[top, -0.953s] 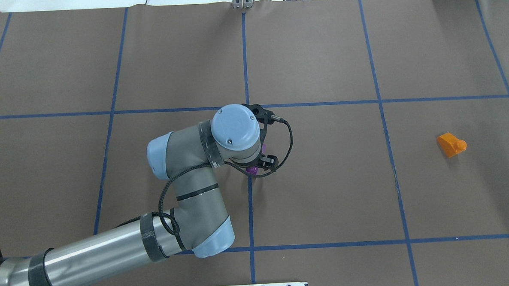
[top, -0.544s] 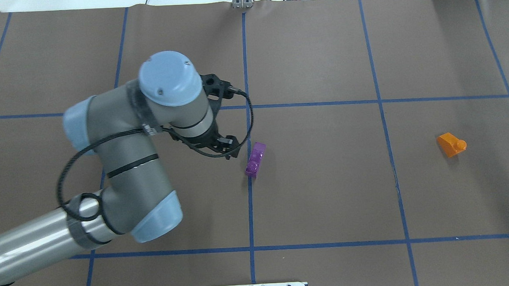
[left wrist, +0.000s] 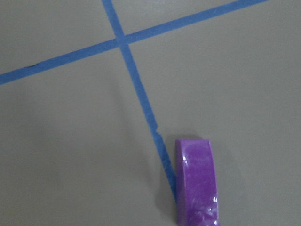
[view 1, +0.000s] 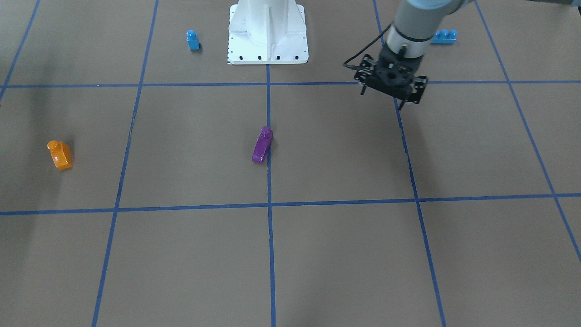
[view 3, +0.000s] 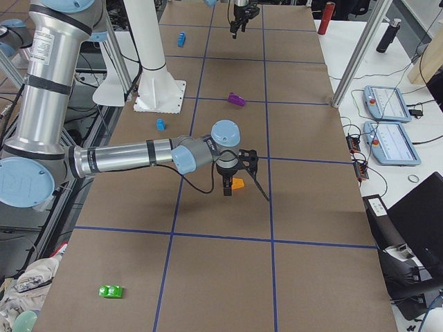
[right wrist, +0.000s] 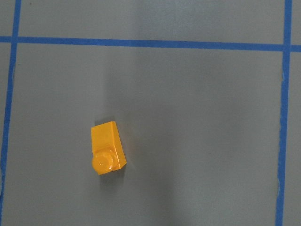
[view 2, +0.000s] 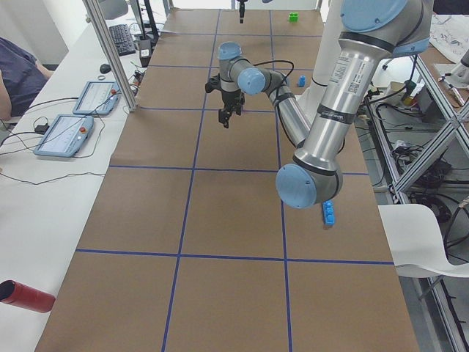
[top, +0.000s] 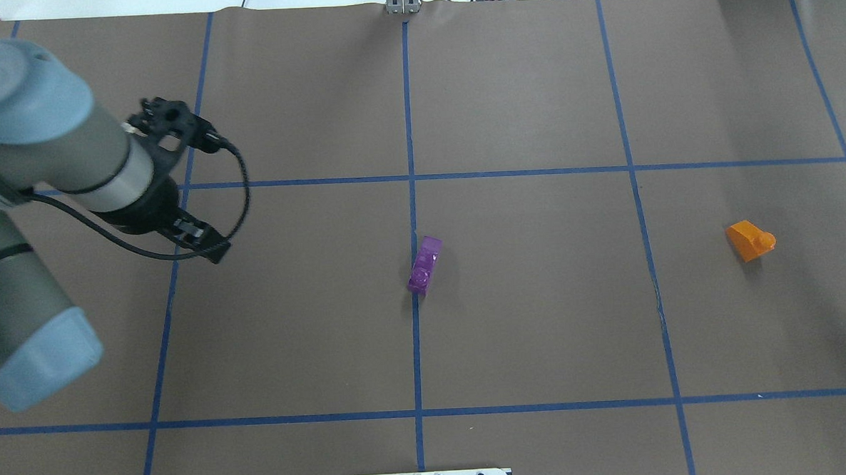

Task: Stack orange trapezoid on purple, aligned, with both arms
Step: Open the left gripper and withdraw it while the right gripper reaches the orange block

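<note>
Left arm's swung way out to its own side since half a second ago. It was right next to the purple (top: pixel 425 265) then, and now the left gripper (view 1: pixel 391 93) is well apart from it, up off the table (top: pixel 541 332), jaws spread with nothing between them. Purple hasn't budged: it sits alone mid-table on the centre tape line (top: pixel 416 352), a bit skewed to it. Orange (top: pixel 750 241) is in the same spot too, way over on the right side, well apart from purple. Right gripper (view 3: pixel 227 185) hangs close by the orange in the side view. Its wrist cam looks down on the block with no fingers in shot, so I can't tell if it's open or closed, though the orange looks to be lying free on the table. Progress-wise I'd call it maybe a third: purple looks placed as the base and the left arm is clearing out. Still to do: grab orange, carry it over, line the slopes up, seat it on purple.
</note>
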You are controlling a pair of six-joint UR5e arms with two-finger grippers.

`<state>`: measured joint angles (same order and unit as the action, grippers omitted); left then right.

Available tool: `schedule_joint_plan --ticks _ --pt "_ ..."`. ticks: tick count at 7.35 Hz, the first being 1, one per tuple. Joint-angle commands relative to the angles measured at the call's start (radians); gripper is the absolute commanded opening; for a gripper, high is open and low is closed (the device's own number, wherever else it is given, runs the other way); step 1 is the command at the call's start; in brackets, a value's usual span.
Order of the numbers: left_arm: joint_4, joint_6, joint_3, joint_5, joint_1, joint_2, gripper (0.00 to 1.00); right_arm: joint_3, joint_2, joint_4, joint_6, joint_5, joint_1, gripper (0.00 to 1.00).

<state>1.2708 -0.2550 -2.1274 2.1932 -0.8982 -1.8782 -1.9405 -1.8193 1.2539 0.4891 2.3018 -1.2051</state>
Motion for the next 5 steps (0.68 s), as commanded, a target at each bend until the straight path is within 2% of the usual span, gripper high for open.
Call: schedule_joint_plan --ticks 1,2,4,5 --pt "0.002 0.277 -0.009 0.161 -0.195 0.14 1.0 0.011 0.002 -0.08 0.009 -0.07 0.102 1.0" --pt "0.004 0.281 -0.008 0.158 -0.197 0.142 1.0 0.03 0.002 -0.127 0.016 -0.147 0.167 1.0" --pt "0.002 0.281 -0.011 0.155 -0.197 0.142 1.0 0.128 0.024 -0.241 0.063 -0.166 0.229 1.0" --pt "0.004 0.281 -0.013 0.158 -0.197 0.142 1.0 0.158 0.064 -0.254 0.092 -0.176 0.257 1.0"
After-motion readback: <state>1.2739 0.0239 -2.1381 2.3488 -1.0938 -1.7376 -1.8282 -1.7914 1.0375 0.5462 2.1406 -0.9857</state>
